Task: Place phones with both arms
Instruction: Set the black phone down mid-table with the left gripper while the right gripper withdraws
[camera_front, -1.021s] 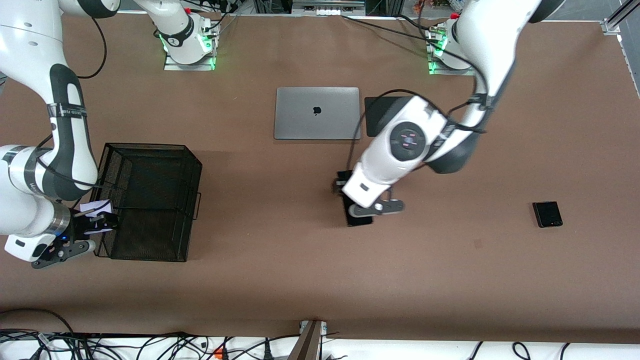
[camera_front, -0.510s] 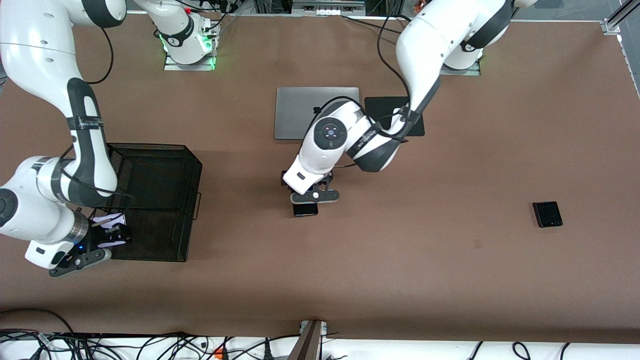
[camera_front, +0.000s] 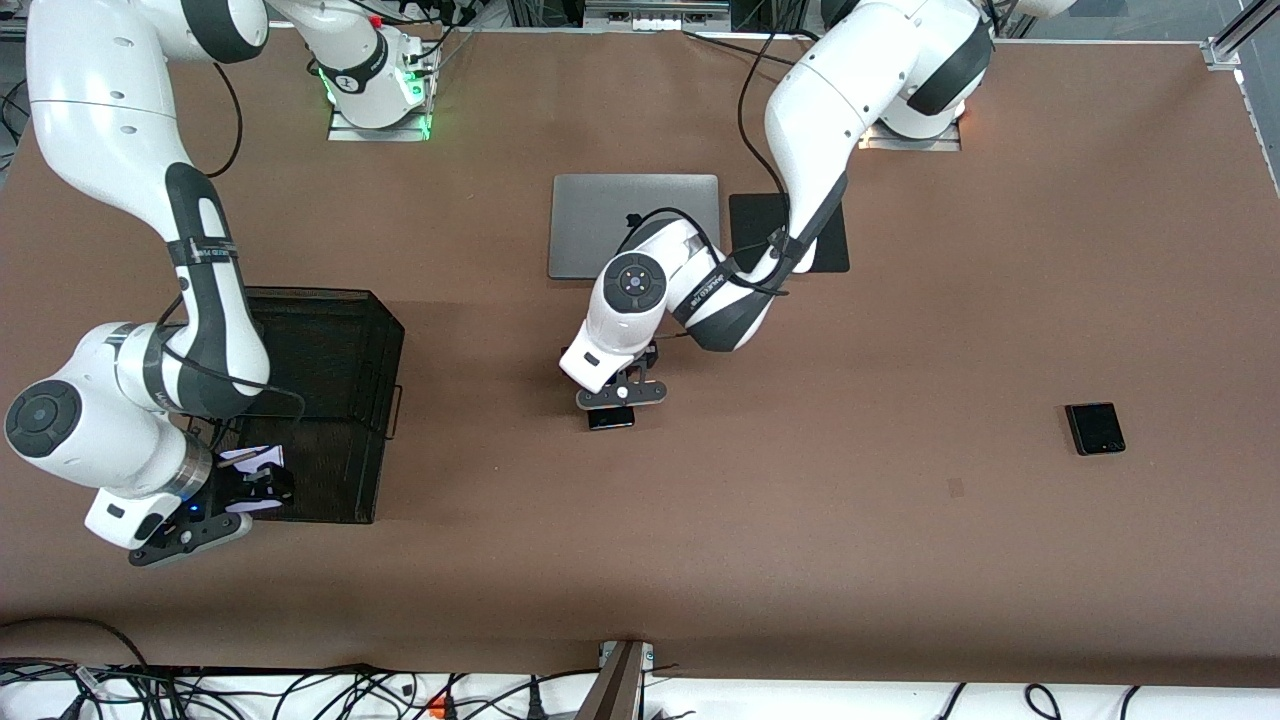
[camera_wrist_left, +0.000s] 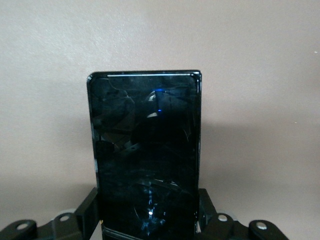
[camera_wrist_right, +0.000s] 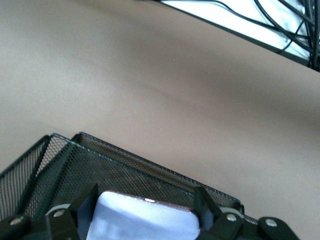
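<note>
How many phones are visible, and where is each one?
3: pale phone in the right gripper over the mesh basket; long black phone in the left gripper; folded black phone lying on bare table at the far right of the front view.

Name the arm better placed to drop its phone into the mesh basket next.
Right. Its pincer holds the pale phone right over the mesh basket. The left pincer carries the long black phone over bare table mid-way, well short of the basket.

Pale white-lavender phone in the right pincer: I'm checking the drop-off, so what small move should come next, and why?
Probably lower it a little, then open. The right pincer grips the pale white-lavender squarish phone over the black wire-mesh basket, at the rim nearest the front camera, so it looks about ready to drop. The left pincer holds the long slim black phone above the brown table.
</note>
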